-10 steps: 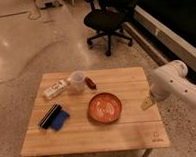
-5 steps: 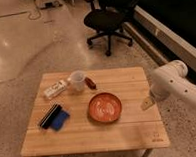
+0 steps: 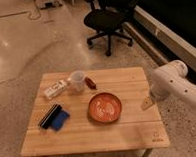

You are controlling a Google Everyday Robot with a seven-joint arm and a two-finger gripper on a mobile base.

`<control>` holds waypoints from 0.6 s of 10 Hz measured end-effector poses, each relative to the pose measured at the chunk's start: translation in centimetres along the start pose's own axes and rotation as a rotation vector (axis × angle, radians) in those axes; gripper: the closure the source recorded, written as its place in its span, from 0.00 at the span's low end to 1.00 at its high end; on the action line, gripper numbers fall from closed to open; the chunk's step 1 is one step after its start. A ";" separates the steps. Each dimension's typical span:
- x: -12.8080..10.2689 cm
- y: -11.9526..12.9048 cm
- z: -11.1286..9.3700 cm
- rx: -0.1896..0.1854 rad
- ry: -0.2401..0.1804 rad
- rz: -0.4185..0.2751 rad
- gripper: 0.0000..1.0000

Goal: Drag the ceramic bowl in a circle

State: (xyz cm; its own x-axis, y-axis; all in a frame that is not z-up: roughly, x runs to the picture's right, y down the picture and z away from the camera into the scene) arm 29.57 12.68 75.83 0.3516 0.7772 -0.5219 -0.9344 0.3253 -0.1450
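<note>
The ceramic bowl (image 3: 105, 107) is a wide, shallow orange-red bowl with pale streaks inside. It sits on the wooden table (image 3: 95, 138), a little right of the middle. My gripper (image 3: 147, 103) hangs at the end of the white arm (image 3: 173, 83), over the table's right edge. It is to the right of the bowl and apart from it, holding nothing that I can see.
A small white cup (image 3: 77, 81) stands behind the bowl, with a small red object (image 3: 90, 82) beside it. A white packet (image 3: 54, 89) lies at the back left. A black and blue item (image 3: 54, 117) lies at the front left. A black office chair (image 3: 107, 20) stands beyond the table.
</note>
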 end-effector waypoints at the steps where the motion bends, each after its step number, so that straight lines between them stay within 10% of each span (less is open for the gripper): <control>1: -0.2 0.4 0.2 0.002 -0.005 -0.007 0.20; 6: -1.7 3.8 2.0 -0.005 -0.027 -0.060 0.20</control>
State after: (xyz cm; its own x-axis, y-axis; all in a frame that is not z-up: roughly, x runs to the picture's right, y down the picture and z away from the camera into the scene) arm 25.51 13.69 77.80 0.4082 0.7704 -0.4897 -0.9119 0.3690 -0.1796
